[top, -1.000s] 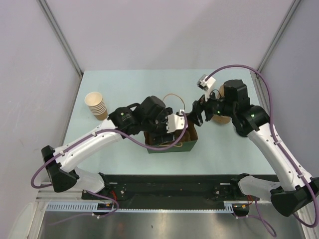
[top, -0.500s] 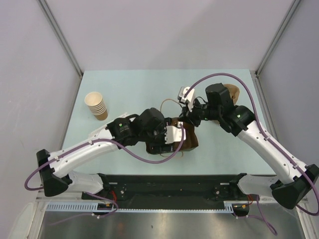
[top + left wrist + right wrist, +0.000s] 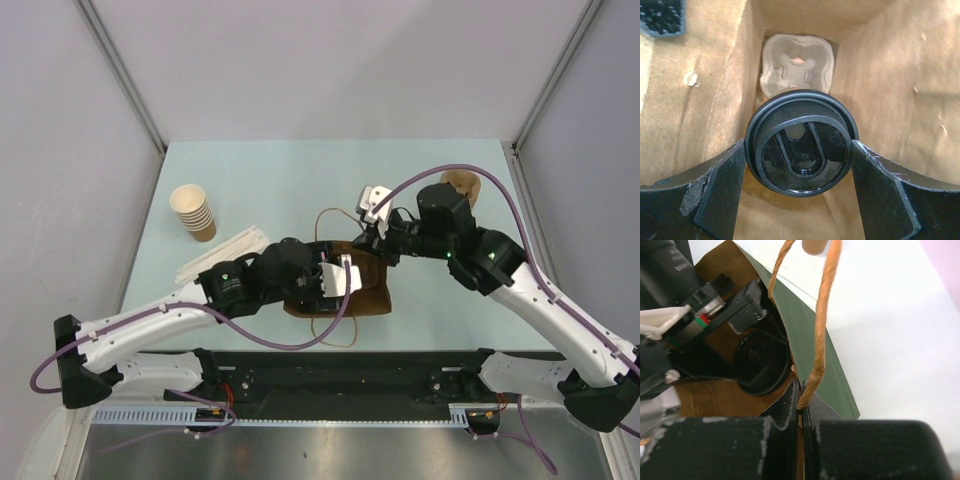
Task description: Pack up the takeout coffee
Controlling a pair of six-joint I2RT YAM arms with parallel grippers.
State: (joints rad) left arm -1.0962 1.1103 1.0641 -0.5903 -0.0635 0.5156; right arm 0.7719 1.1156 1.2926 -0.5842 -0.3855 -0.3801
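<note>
- Well, the left gripper [image 3: 799,150] is down inside the tall paper bag [image 3: 826,357], dark green outside and brown inside. The takeout coffee [image 3: 801,131] sits squarely between its fingers. All that shows of the small cup is its round black plastic lid, facing back toward the wrist.
- Those jaws stand wide, with one finger against each side of the lid's rim. I'd call that a hold on the cup, not jaws standing free.
- The cup's long axis runs straight ahead of the jaws, the way the fingers point, deeper into the bag. Its body is hidden behind the lid.
- Ahead of the jaws, beyond the cup, a pale moulded-pulp cup carrier [image 3: 797,62] lies at the bag's bottom. Whether the cup's base touches it I cannot tell.
- The right gripper [image 3: 801,407] is pinched closed on the bag's rim, just where the twisted orange-brown paper handle [image 3: 821,325] is rooted. That seems to keep the mouth open. From these jaws the lid lies ahead and to one side, inside the bag wall.
- The left arm is plainly the one on the cup. To my eye the next move is a push along that axis until the cup seats in the carrier, then a release.
- The carrier looks a little off the cup's line, so the cup could land on a ridge and tip.
</note>
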